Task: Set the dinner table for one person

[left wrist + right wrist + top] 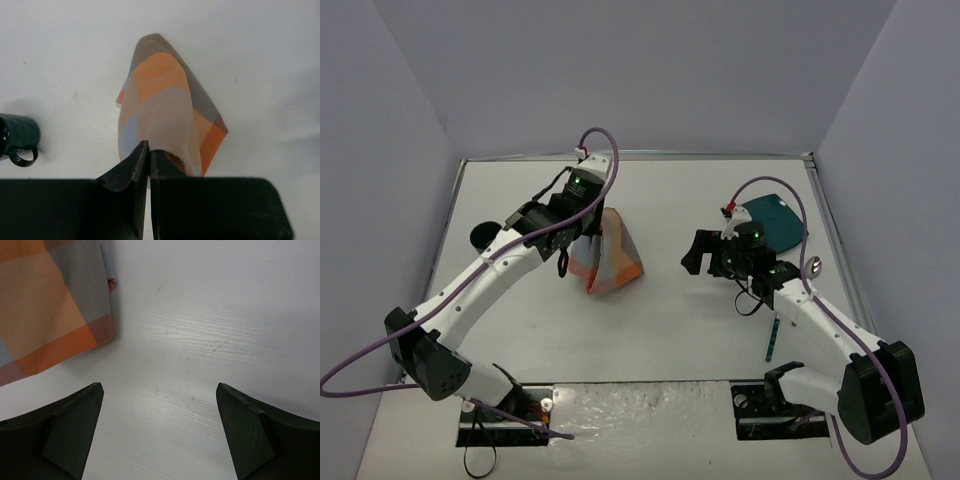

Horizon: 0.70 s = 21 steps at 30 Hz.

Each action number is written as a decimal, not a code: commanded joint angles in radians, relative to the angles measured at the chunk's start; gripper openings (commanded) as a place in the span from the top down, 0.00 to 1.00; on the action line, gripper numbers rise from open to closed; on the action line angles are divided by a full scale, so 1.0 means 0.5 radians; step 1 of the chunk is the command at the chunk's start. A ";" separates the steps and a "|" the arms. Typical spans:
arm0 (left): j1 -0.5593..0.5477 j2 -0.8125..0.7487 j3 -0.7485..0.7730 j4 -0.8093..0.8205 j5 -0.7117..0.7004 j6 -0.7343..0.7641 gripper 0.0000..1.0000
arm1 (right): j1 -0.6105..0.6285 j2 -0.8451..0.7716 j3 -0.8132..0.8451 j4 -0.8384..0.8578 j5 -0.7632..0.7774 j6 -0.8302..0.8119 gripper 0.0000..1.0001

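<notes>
Plaid cloth of the placemat (608, 262) was pinched at its top by the closed left gripper (149, 150), tented left of centre on the dinner table (670, 335), while the empty, wide-open right gripper (159, 390) was held to its right.

A robotics lab test cell is shown rather than a home. A bare white table (670, 340) is enclosed on three sides by plain grey panels (620, 70). A left arm (470, 290) and a right arm (820, 330) are bolted at its near edge, and purple cables (613, 150) are left exposed along them.
</notes>
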 commanded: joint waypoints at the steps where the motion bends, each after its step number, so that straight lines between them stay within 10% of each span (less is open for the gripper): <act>1: 0.023 -0.015 -0.075 0.019 0.136 -0.123 1.00 | 0.121 0.099 0.067 0.278 -0.080 -0.035 0.08; 21: 0.039 -0.038 0.147 -0.126 0.143 -0.073 1.00 | 0.435 0.952 0.193 0.957 0.063 0.092 0.20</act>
